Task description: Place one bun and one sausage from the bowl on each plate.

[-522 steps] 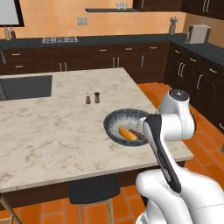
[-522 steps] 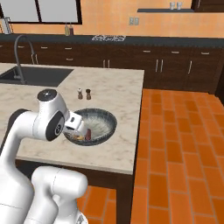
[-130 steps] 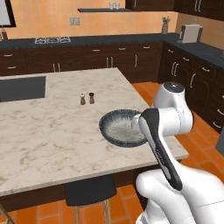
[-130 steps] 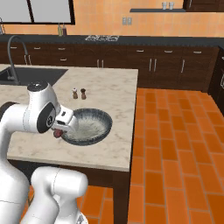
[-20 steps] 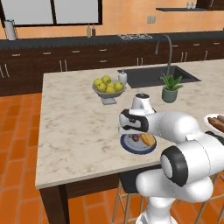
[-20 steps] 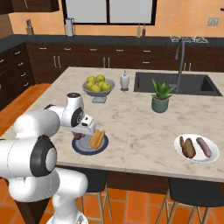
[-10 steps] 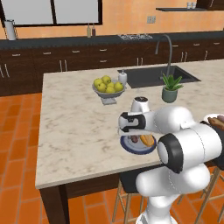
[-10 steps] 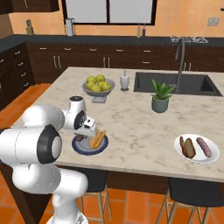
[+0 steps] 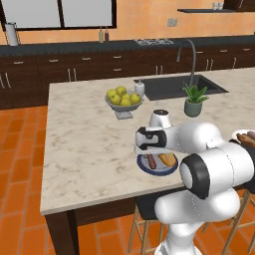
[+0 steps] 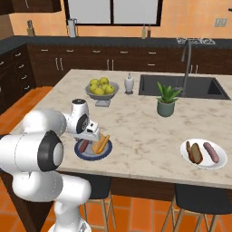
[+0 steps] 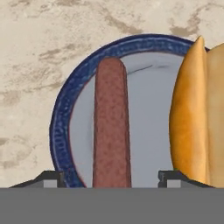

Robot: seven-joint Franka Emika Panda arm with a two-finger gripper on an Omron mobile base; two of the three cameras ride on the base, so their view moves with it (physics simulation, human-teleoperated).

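A dark blue plate [image 9: 143, 170] [image 10: 98, 158] [image 11: 60, 114] lies near the island's front edge. On it a reddish-brown sausage [image 9: 151, 161] [image 10: 84, 146] [image 11: 111, 127] rests beside a golden bun [image 9: 168, 159] [image 10: 101, 143] [image 11: 197, 113]. My gripper [image 9: 149, 151] [image 10: 89, 136] [image 11: 111, 177] hangs just over the plate, open. Its fingertips straddle the sausage's near end with gaps on both sides. Farther right, a white plate [image 10: 203, 165] [image 9: 236, 135] carries a bun [image 10: 195, 152] and a sausage [image 10: 211, 152]. The bowl is out of view.
A pale bowl of yellow-green apples [image 9: 123, 99] [image 10: 102, 88] stands behind the blue plate. A potted plant [image 9: 193, 102] [image 10: 166, 102] and a sink [image 9: 177, 87] [image 10: 181, 86] sit to the right. The counter's front edge runs close below both plates.
The jaws have spread apart and let go of the sausage, which now lies on the blue plate. The hand stays over the plate.
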